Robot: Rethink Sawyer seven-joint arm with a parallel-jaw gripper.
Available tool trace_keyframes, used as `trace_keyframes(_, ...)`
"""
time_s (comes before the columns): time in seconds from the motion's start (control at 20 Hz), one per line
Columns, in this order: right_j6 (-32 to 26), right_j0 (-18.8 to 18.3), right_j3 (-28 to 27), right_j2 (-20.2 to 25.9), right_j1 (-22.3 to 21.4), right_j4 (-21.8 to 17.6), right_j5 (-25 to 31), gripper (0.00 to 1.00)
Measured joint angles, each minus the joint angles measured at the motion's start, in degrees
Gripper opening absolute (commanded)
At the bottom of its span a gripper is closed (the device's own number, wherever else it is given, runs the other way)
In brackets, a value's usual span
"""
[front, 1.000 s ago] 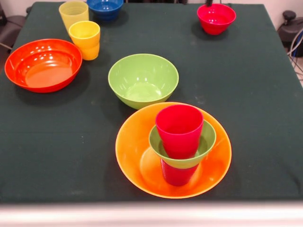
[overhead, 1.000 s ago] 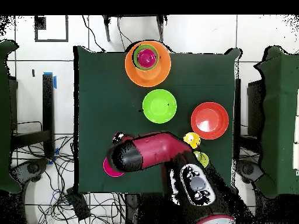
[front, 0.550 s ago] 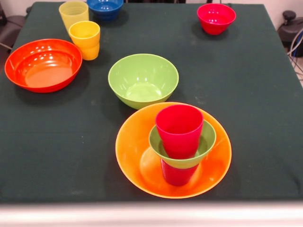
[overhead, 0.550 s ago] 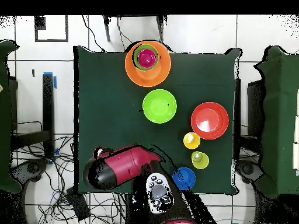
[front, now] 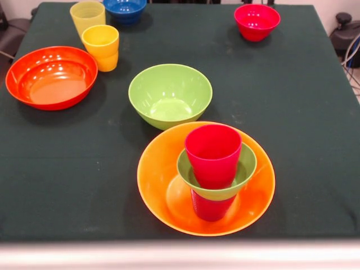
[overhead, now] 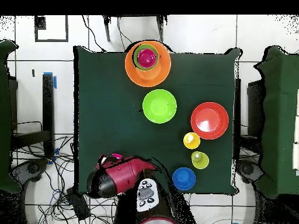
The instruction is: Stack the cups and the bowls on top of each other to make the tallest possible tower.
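The tower stands near the front edge: a large yellow-orange bowl point(front: 163, 169) holds a cup point(front: 211, 207) that looks red, then the small green bowl point(front: 244, 166) and the red-pink cup point(front: 213, 153) on top. From above the tower point(overhead: 148, 58) is at the table's far edge. Loose on the cloth are the large green bowl point(front: 170, 94), orange-red bowl point(front: 52, 76), yellow-orange cup point(front: 100, 47), pale yellow cup point(front: 87, 16), blue bowl point(front: 125, 8) and small red-pink bowl point(front: 257, 21). My gripper point(overhead: 107, 158) shows at the front view's top edge and, from above, at the arm's end over the table's near-left corner.
The red arm point(overhead: 125, 177) lies over the table's bottom edge in the overhead view and covers the small red-pink bowl there. Dark green cloth point(front: 304, 124) covers the table. Cables lie on the tiled floor point(overhead: 64, 192) beside it.
The arm has drawn back toward the base, uncovering the blue bowl and both yellow cups in the overhead view. The gripper tip is still at the front view's top edge. No cup or bowl moved.
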Motion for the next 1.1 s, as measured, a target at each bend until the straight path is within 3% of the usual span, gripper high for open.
trace_keyframes(0.4,0.0,4.2,-0.1,-7.1,6.7,3.8,-3.8,1.0)
trace_keyframes(0.9,0.0,6.7,-0.2,-11.1,11.6,7.5,-4.5,1.0)
trace_keyframes(0.95,0.0,7.1,-0.2,-12.1,12.5,8.1,-5.2,0.0)
trace_keyframes(1.1,0.0,7.5,-0.2,-12.6,12.8,8.2,-5.6,0.0)
